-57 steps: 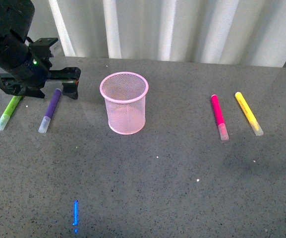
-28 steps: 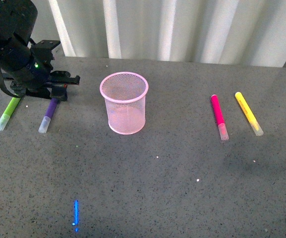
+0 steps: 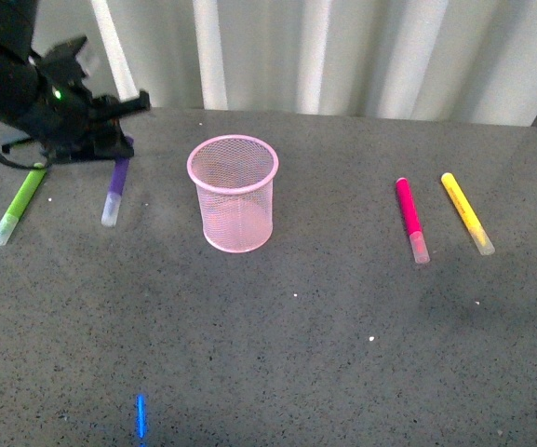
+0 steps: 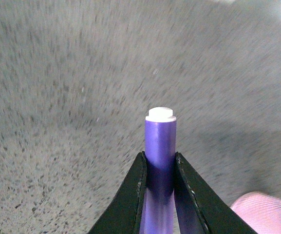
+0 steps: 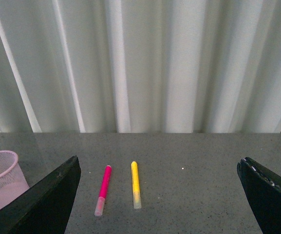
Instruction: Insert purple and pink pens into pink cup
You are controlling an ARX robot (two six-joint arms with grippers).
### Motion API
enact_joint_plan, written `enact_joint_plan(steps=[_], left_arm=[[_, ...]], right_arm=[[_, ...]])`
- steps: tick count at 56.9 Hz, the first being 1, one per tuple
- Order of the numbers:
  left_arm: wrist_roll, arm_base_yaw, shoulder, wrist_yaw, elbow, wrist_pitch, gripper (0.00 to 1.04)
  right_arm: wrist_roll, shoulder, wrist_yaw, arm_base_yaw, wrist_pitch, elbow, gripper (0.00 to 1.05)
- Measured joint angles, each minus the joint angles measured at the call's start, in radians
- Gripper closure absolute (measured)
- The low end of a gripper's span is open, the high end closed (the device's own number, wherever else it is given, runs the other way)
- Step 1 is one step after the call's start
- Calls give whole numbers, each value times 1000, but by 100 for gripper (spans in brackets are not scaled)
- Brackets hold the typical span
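Observation:
My left gripper point(image 3: 110, 140) is shut on the purple pen point(image 3: 115, 186), which hangs lifted off the table, pale cap down, left of the pink cup point(image 3: 234, 194). In the left wrist view both fingers point(image 4: 135, 187) clamp the purple pen point(image 4: 160, 146), its white end pointing away, and the pink cup's rim point(image 4: 264, 212) shows at a corner. The pink pen point(image 3: 409, 217) lies flat on the table right of the cup. The right wrist view shows the pink pen point(image 5: 103, 189) and pink cup point(image 5: 0, 178) far ahead of my open right gripper point(image 5: 159, 204).
A lime-green marker point(image 3: 19, 205) lies on the table at the far left, below the left arm. A yellow marker point(image 3: 465, 212) lies just right of the pink pen, and shows as the yellow marker point(image 5: 136, 184) in the right wrist view. Pale curtains hang behind the grey table point(image 3: 324, 335).
My left gripper closed on the purple pen and raised it off the table, shifting it a little toward the cup. The other markers and the cup stayed put.

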Motion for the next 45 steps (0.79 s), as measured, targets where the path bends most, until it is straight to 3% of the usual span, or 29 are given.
enact_joint_plan(steps=[10,23,34,45], left_arm=[[-108,3,-161,10,-86,204,92],[-219,-66,-284,12,-314,682,92],[-205,-204,-267,-134,-504,1045,92],[-100,-307,-203,-304,-537,1200,92]], right_arm=[[0,0,0,0,0,0,7],[0,0,0,0,0,0,7],[0,0,0,0,0,0,7],[0,0,0,0,0,0,7]])
